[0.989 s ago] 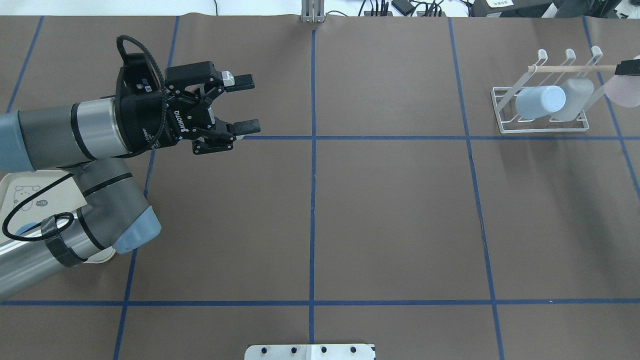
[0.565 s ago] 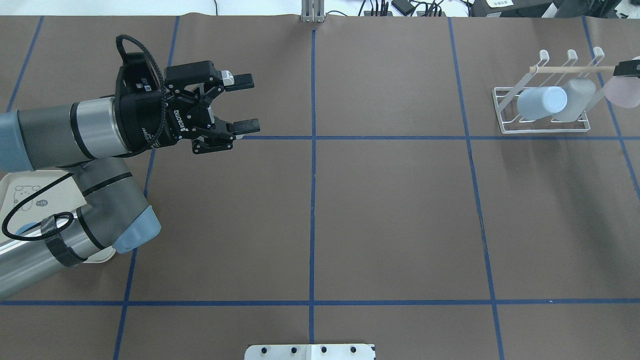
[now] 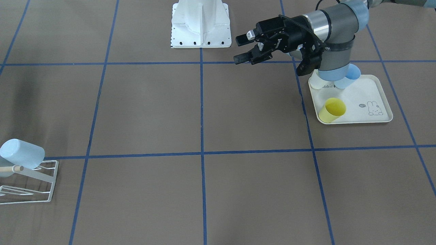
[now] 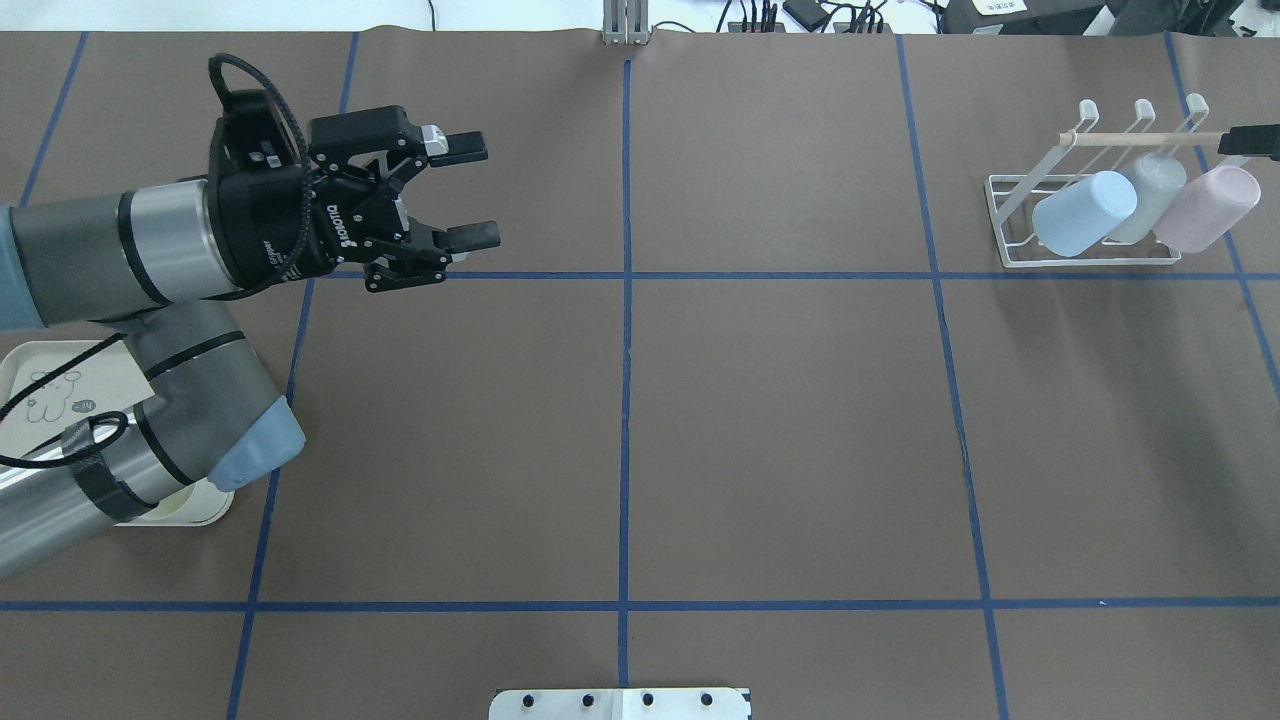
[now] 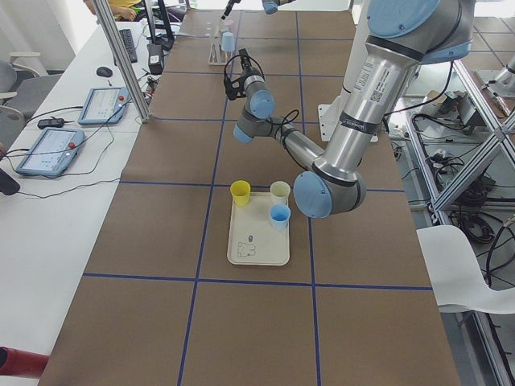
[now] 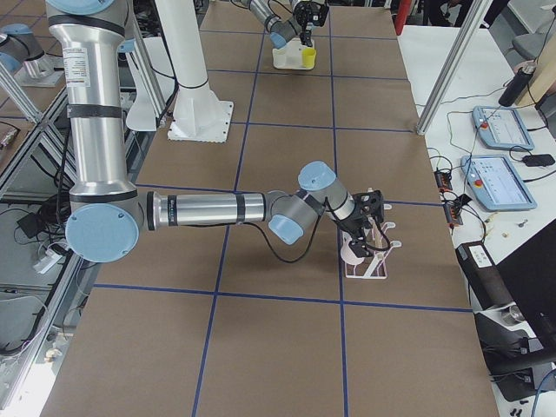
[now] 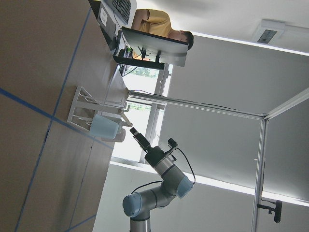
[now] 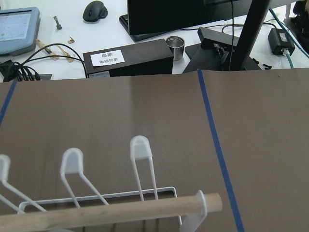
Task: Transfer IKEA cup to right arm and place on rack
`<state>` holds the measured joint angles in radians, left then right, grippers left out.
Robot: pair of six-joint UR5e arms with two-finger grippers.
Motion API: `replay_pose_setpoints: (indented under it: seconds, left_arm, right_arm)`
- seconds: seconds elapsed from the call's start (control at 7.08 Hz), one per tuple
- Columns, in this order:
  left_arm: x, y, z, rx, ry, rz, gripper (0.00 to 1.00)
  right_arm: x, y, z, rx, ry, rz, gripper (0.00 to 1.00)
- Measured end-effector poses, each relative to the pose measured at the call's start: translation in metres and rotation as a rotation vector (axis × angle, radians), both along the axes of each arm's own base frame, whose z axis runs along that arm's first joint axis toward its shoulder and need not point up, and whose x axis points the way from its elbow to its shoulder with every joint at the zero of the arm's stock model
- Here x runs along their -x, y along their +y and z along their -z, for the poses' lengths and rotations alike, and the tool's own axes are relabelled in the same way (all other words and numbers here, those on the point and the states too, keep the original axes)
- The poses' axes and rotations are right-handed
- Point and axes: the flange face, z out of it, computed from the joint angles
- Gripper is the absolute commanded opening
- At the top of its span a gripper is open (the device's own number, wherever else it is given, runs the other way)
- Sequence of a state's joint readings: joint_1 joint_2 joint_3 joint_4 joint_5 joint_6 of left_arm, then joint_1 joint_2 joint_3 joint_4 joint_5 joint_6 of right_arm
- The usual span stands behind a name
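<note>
Brown table (image 4: 780, 420), rack (image 4: 1085, 262) holding three cups (image 4: 1072, 220) — tray (image 3: 383, 119), three more.

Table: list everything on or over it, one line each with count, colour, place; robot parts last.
brown paper-covered table: one, blue tape grid, under everything
small white wire-frame rack with wooden peg: one, white, table's far right
plastic cups on the rack: three, light blue cup, grey-white cup, pink cup, tilted
cream rabbit-print tray: one, cream, beside the left arm
plastic cups on the tray: three, yellow cup, cream cup, blue cup, upright
left gripper: one, black, over the table's left half, jaws apart, empty
right gripper: one, black, at the rack's peg, jaws apart
</note>
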<state>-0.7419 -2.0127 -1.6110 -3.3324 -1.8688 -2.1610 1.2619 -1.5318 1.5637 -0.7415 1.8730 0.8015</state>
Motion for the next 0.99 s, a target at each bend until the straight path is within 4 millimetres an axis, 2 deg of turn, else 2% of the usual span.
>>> replay_pose_setpoints:
  seconds: [0.14,0.28,0.42,0.57,0.71,0.99]
  left_arm:
    - [0.020,-0.009,-0.023,-0.068,-0.105,0.064,0.90]
    - [0.051,-0.019,-0.057,-0.161,-0.251,0.132,0.89]
    - [0.090,-0.027,-0.098,-0.257,-0.405,0.190,0.89]
    - [0.130,-0.029,-0.138,-0.322,-0.550,0.231,0.89]
    - [0.158,-0.026,-0.173,-0.346,-0.672,0.254,0.89]
    - [0.193,-0.019,-0.235,-0.373,-0.897,0.279,0.89]
  right_arm:
    - [0.003,0.002,0.021,-0.011,-0.055,0.007,1.00]
    - [0.009,0.006,0.047,0.003,-0.154,0.003,1.00]
    - [0.017,0.012,0.073,0.024,-0.245,-0.012,1.00]
    - [0.028,0.017,0.089,0.036,-0.296,-0.016,1.00]
    - [0.038,0.019,0.097,0.039,-0.315,-0.011,1.00]
    - [0.051,0.020,0.106,0.035,-0.326,0.006,1.00]
